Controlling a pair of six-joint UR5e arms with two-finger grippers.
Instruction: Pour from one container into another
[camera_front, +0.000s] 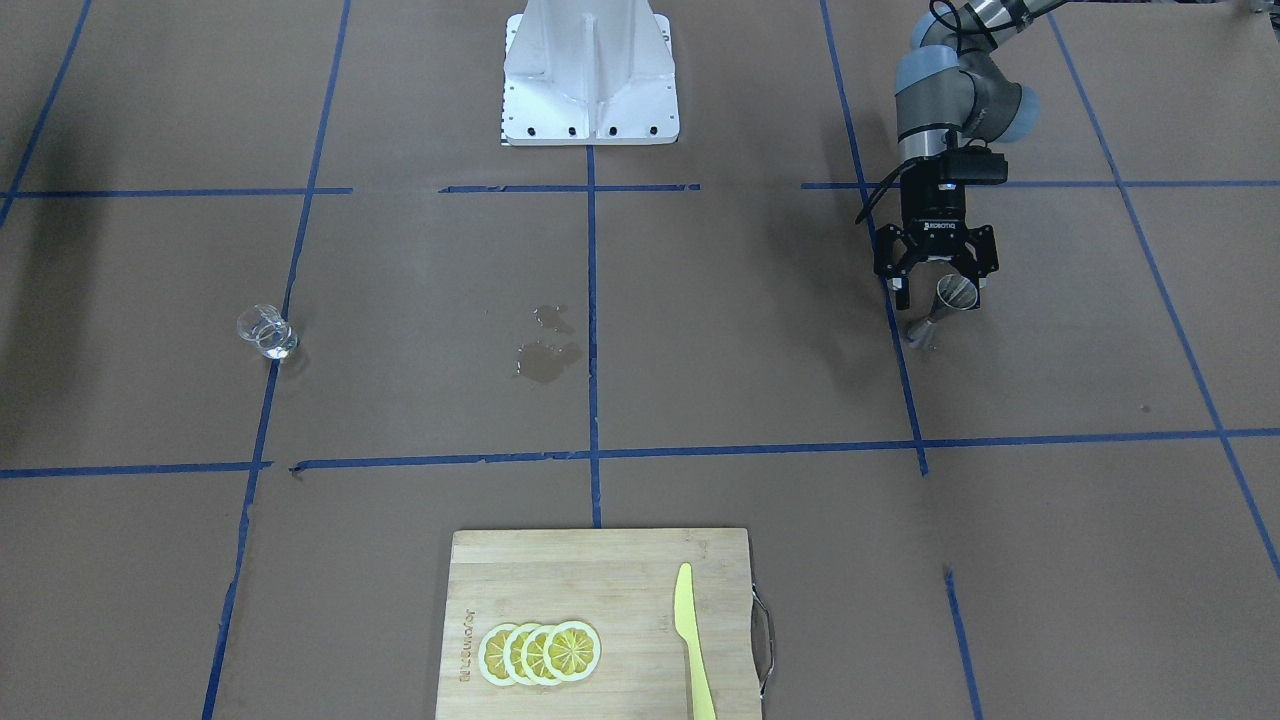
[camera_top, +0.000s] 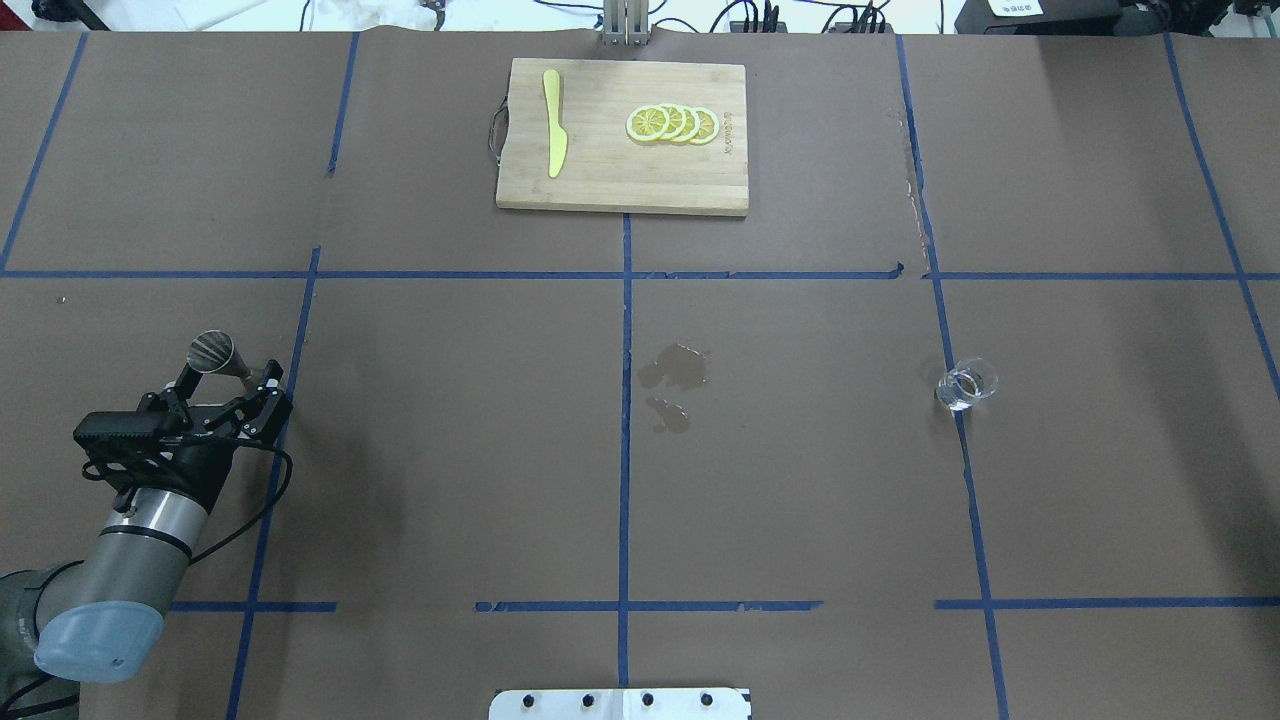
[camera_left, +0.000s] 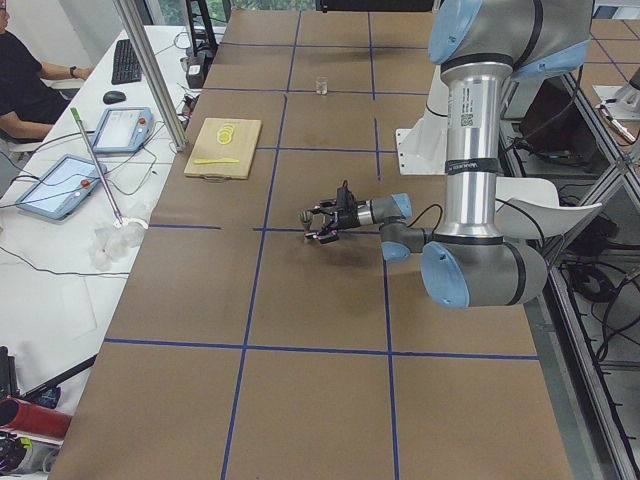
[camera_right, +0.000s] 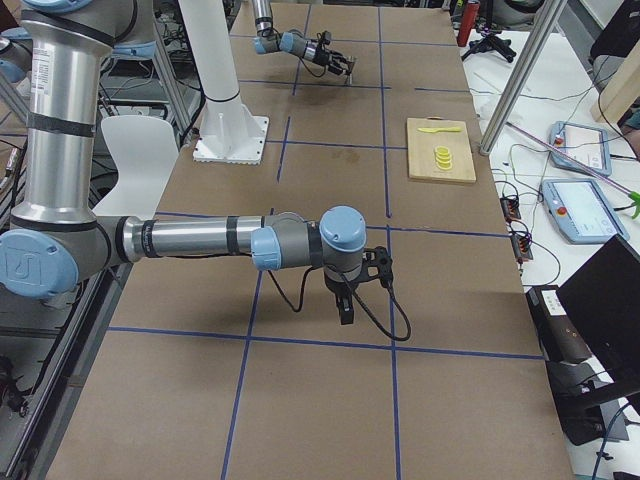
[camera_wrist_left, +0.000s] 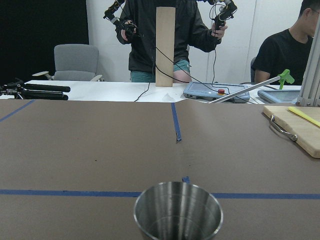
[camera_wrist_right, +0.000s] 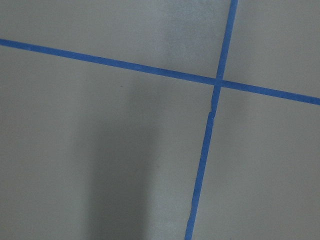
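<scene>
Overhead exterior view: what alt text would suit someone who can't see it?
The robot's left gripper, jaws open, is set around a steel jigger on the left of the table. A clear glass cup stands far right, wet patches mid-table, and a cutting board with lemon slices and a yellow knife at the back.

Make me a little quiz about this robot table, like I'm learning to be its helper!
1. True or false: the yellow knife lies on the cutting board, beside the lemon slices.
2. Which thing sits between the left gripper's open fingers? A) a lemon slice B) the metal jigger C) the knife
3. What marks the brown paper near the table's middle?

Key: 1 true. 2 B. 3 wet patches, like a spill. The glass cup stands beyond them, on the far side from the jigger.
</scene>
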